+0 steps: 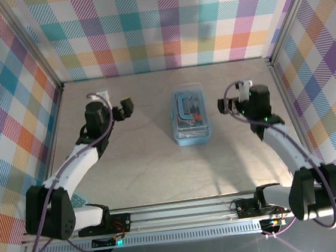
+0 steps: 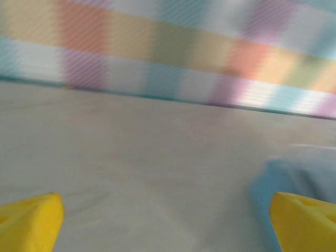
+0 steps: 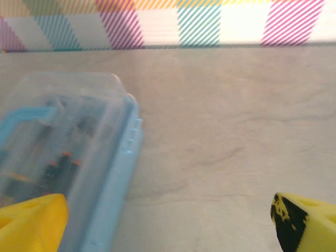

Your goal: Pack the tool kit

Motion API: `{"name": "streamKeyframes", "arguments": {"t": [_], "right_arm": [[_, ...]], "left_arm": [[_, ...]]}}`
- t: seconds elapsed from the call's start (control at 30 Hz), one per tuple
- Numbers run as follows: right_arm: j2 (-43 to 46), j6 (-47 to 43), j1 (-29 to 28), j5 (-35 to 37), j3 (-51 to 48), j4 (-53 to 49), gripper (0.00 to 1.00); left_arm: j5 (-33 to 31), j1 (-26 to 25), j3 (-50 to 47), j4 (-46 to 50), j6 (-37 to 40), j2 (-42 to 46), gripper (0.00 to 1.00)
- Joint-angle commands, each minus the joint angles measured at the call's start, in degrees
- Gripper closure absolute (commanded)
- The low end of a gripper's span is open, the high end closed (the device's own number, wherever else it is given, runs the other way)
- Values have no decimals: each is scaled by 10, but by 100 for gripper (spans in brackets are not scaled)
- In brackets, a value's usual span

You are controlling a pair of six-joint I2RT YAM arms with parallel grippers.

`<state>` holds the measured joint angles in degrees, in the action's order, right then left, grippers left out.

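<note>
The tool kit case sits on the table between the two grippers, its clear lid down and its blue handle on top. The left gripper stands off the case's one long side with a strip of bare table between them; its jaws are spread wide, and from its wrist the yellow fingers sit at the two bottom corners with nothing between them but tabletop. The case shows there as a blurred light-blue shape just beyond the right-hand fingertip, outside the gap. The right gripper is near the case's other long side, jaws also wide apart and empty. From its wrist the case lies ahead of the left-hand fingertip, its blue rim reaching a little into the gap; whether it touches that finger cannot be told. Dark tools with orange marks show through the lid
</note>
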<state>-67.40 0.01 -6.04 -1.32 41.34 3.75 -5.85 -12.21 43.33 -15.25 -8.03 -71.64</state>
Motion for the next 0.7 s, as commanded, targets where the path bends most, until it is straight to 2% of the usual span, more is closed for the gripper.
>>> {"name": "streamKeyframes", "arguments": {"t": [0.0, 0.07, 0.13, 0.23, 0.27, 0.33, 0.4, 0.47, 0.53, 0.57, 0.63, 0.67], "right_arm": [[9, -67, 7, 62, -117, 176, 1], [-9, -63, 8, 65, -167, 246, 1], [-51, -41, 14, 70, -183, 304, 1], [-149, -10, 32, 42, -180, 389, 1], [-189, -9, 33, 39, -171, 415, 1], [-192, 10, 53, 22, -168, 404, 1], [-208, 8, 54, 19, -178, 441, 1], [-205, 8, 53, 18, -175, 429, 1], [-204, 8, 54, 18, -175, 427, 1], [-204, 8, 54, 18, -176, 430, 1], [-203, 8, 54, 18, -175, 429, 1], [-204, 7, 54, 18, -176, 430, 1]], "left_arm": [[-174, 19, -109, -22, 26, 26, 1], [-202, 29, -174, -84, 29, 44, 1], [-199, 44, -213, -133, 28, 39, 1], [-184, 65, -228, -200, 28, -27, 1], [-174, 68, -211, -182, 25, -37, 1], [-158, 75, -214, -248, 32, -73, 1], [-143, 85, -210, -332, 45, -147, 0], [-103, 67, -178, -277, 77, -163, 0], [-101, 67, -201, -327, 77, -179, 0], [-110, 67, -216, -391, 80, -197, 1], [-109, 67, -205, -340, 74, -182, 0], [-113, 66, -209, -365, 79, -189, 1]]}}
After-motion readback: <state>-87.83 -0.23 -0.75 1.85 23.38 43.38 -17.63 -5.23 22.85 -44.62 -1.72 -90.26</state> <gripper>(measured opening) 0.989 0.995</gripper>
